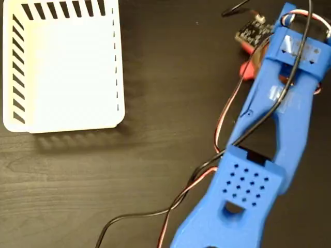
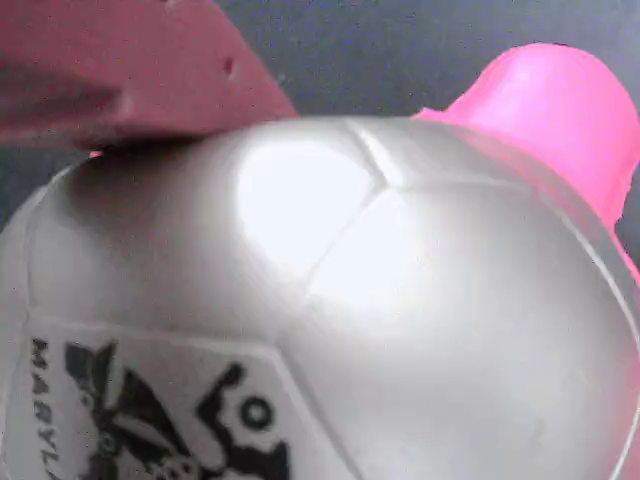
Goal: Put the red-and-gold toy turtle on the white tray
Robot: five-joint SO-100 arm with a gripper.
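Filling almost the whole wrist view, the turtle [image 2: 400, 300] sits right under the camera: a shiny domed shell that reads pale and silvery here, a black printed logo at the lower left, and a bright pink head or leg poking out at the upper right. A reddish slab at the upper left, probably one finger of the claw [image 2: 130, 70], lies against the shell's top edge. The other finger is out of sight, so I cannot tell how far the claw is open or whether it has any real hold on the turtle.

In the fixed view only a sliver of red [image 1: 248, 70] shows beside the blue arm [image 1: 279, 113], near the top right of the dark table [image 1: 155, 170]; the arm hides the rest and the claw itself. The white tray [image 1: 64, 67] lies at the upper left, well apart from the turtle, with nothing on it.

The main risk, as I judge it, is the shell. It is smooth, rounded and squishy, so fingers closing high on the dome could slide up and pop the turtle out sideways, or pinch only a leg and drop it on the way across. The loose red and black wires [image 1: 207, 175] trailing over the table between arm and tray could also snag or drag during the swing.
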